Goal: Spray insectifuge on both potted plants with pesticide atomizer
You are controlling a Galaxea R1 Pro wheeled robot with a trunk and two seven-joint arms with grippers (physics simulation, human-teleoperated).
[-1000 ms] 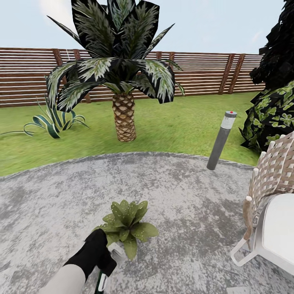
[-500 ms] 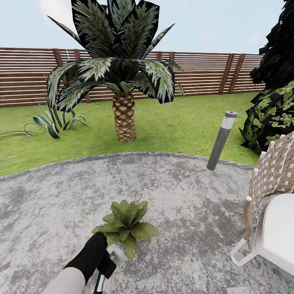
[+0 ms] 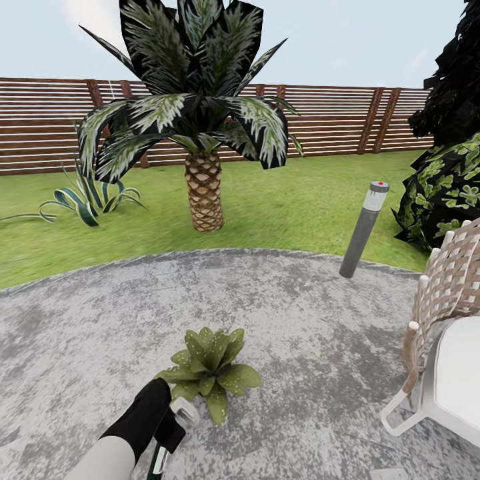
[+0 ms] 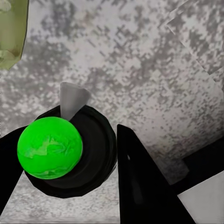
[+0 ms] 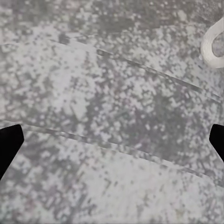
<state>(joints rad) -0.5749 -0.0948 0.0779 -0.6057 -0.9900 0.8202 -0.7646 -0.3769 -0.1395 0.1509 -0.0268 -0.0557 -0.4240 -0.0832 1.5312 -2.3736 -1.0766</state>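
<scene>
Gripping the pesticide atomizer (image 3: 160,459) at the lower left of the head view, left gripper (image 3: 167,427) clenched around the slim dark green bottle, pale nozzle head poking out toward the plant. Hovering just beside the potted plant (image 3: 210,371), a low rosette of pointed green leaves sitting on the grey stone patio (image 3: 300,320) in the lower middle of the frame, leaves flecked with tiny pale specks. In the left wrist view, showing the atomizer's round dark top with a bright green cap (image 4: 50,148) held between the dark fingers (image 4: 135,182), with a pale leaf edge in the upper left corner.

Standing beyond the patio on the lawn: a palm (image 3: 200,127) with a scaly trunk at upper centre, a striped agave (image 3: 90,197) at the left, a grey bollard lamp (image 3: 363,230) at the right edge of the stone. Running across the background, a brown slatted fence (image 3: 333,120). Filling the lower right corner, a wicker chair (image 3: 443,333) with a white seat.

In the right wrist view, spreading the right gripper (image 5: 112,140) wide, fingers (image 5: 8,142) at both frame edges over bare mottled stone, grasping nothing.
</scene>
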